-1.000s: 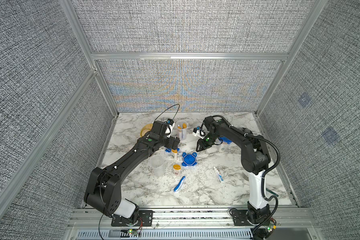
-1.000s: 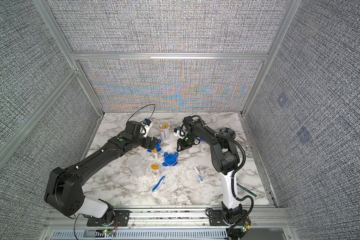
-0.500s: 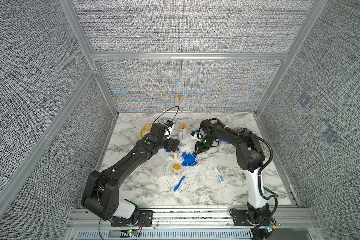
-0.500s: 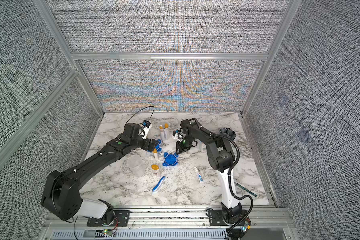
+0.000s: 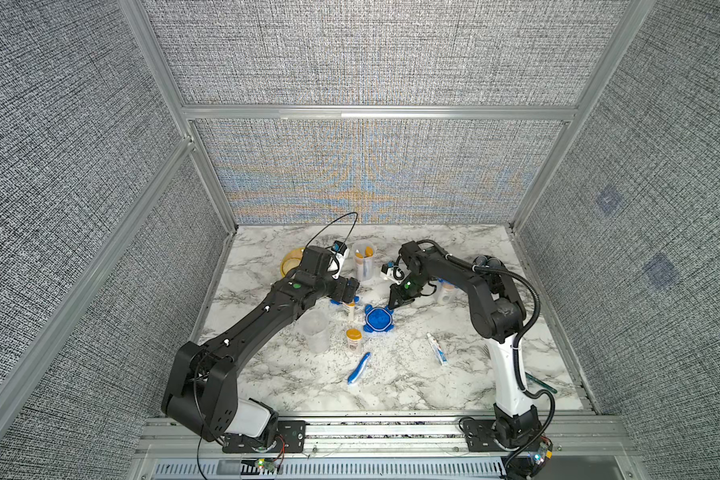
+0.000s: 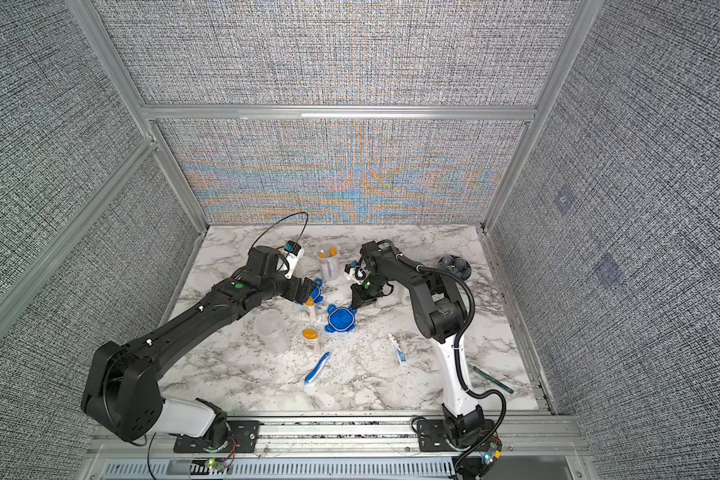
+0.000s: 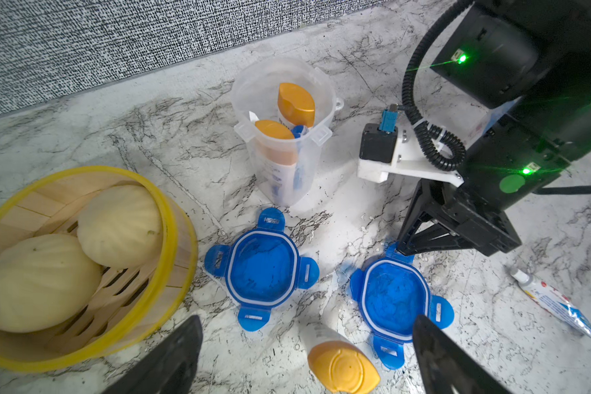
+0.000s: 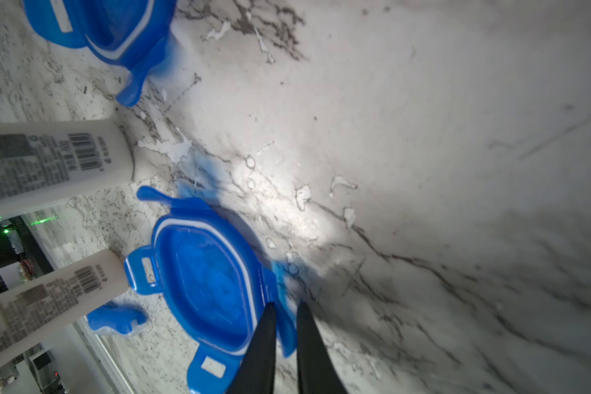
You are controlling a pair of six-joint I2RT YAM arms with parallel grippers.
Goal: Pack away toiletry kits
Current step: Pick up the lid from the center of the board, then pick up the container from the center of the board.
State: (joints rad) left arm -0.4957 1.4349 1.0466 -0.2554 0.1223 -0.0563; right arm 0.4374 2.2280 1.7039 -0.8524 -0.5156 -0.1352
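Findings. The right end effector [image 8: 285,308] is closed narrowly on one tab of the blue lid [image 5: 378,319]. The lid lies hollow side up on the counter [image 5: 391,386].

The left end effector [image 7: 306,319] has its jaws wide apart and holds nothing. It sits just left of the blue lid, above a second lid [image 7: 262,269]. In the left wrist view an upright orange-capped bottle [image 7: 342,368] lines up between the spread fingers, just beside the blue lid.

A second bottle [image 5: 353,340] stands near the blue lid's front-left, with an empty jar [image 5: 316,332] further left. A toothbrush [image 5: 358,368] lies in front of the blue lid and a toothpaste tube [image 5: 437,349] to its front-right. Behind the blue lid, an open jar [image 7: 326,102] holds two bottles and something blue. A steamer [image 7: 171,238] with two buns sits well to the back-left.
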